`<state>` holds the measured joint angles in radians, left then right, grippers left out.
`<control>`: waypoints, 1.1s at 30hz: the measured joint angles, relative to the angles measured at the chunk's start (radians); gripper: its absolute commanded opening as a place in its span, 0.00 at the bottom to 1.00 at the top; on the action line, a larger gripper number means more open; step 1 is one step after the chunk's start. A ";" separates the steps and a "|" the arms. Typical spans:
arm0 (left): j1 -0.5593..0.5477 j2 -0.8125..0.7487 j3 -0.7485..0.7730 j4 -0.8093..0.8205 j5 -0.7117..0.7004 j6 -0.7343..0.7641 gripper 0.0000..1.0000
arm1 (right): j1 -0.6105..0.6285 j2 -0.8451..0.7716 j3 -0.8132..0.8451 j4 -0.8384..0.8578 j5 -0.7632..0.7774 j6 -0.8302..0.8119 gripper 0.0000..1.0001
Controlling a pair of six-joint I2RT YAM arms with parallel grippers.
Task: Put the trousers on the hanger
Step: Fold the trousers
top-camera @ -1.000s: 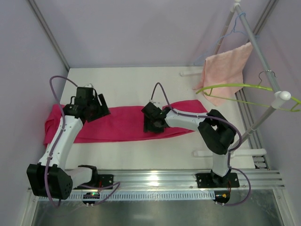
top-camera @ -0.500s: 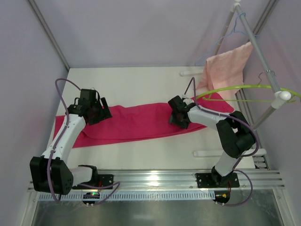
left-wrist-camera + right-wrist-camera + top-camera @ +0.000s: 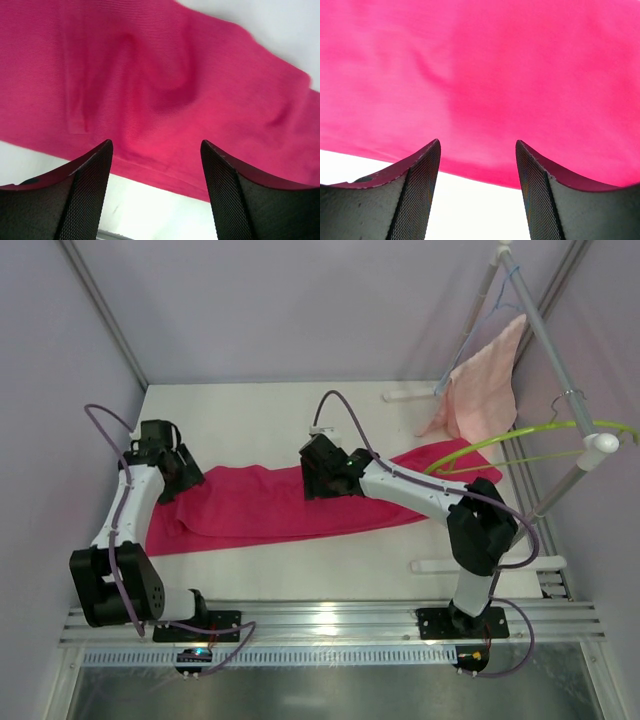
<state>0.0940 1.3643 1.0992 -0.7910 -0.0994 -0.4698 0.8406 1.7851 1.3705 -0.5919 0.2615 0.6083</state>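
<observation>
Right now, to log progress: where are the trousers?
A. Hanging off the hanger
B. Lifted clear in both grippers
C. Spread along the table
C: the trousers lie stretched out flat on the table.

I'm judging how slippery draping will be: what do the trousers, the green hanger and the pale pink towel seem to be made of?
Trousers: soft matte fabric, with a fine ribbed weave and soft folds in the wrist views.
Hanger: thin, smooth lime bar, probably plastic or coated wire; I cannot tell which.
Towel: pale matte cloth hanging limp, possibly terry; its texture is too small to confirm.
</observation>
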 measured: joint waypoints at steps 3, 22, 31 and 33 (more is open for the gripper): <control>0.061 0.001 -0.040 0.000 -0.047 -0.001 0.70 | 0.013 0.037 0.055 0.016 -0.021 -0.035 0.64; 0.262 0.166 -0.150 0.045 0.024 0.000 0.62 | -0.007 -0.110 -0.140 0.122 -0.163 -0.139 0.65; 0.262 0.178 -0.148 0.055 0.040 -0.064 0.36 | -0.012 -0.130 -0.224 0.180 -0.211 -0.172 0.65; 0.262 0.196 -0.143 0.055 0.036 -0.075 0.10 | -0.014 -0.143 -0.250 0.185 -0.219 -0.180 0.65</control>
<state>0.3557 1.5604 0.9562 -0.7364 -0.0635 -0.5446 0.8261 1.6421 1.1206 -0.4065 0.0422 0.4278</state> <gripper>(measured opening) 0.342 0.649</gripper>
